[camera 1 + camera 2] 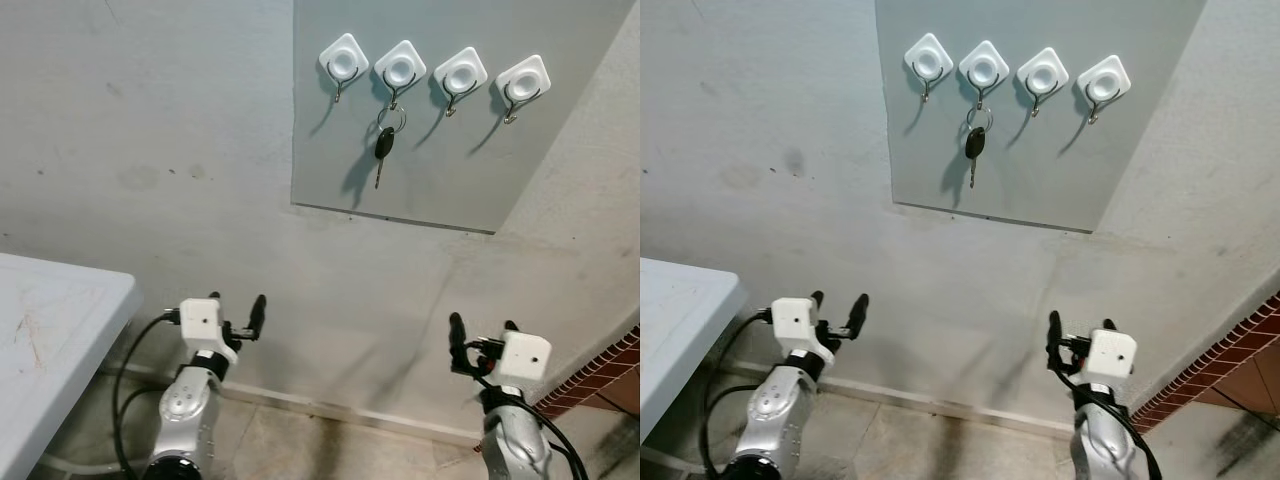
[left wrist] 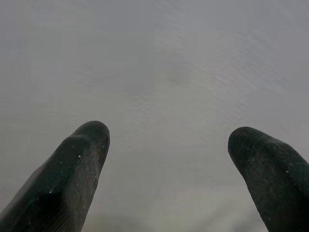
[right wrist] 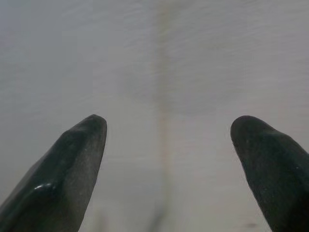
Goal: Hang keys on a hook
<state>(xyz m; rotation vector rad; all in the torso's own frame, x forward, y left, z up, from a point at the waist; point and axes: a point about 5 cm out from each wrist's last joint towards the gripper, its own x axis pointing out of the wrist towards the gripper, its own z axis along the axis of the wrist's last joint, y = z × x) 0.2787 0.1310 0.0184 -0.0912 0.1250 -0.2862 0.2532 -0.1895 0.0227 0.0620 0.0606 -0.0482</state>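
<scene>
While both end effectors (image 1: 236, 315) (image 1: 482, 335) hang released, the key (image 1: 383, 150) hangs vertical, blade down, from the second hook (image 1: 399, 72).

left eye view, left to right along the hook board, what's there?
First hook, bare → second hook with the key hanging from it on its ring → third hook, bare → fourth hook, bare.

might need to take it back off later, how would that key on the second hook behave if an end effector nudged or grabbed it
The key hangs free by a thin ring on the second hook, so a nudge would probably set it swinging and twisting. It looks small and rigid, likely light. The loose ring may let the key pivot in a grasp, and its slim blade offers little to grip.
</scene>
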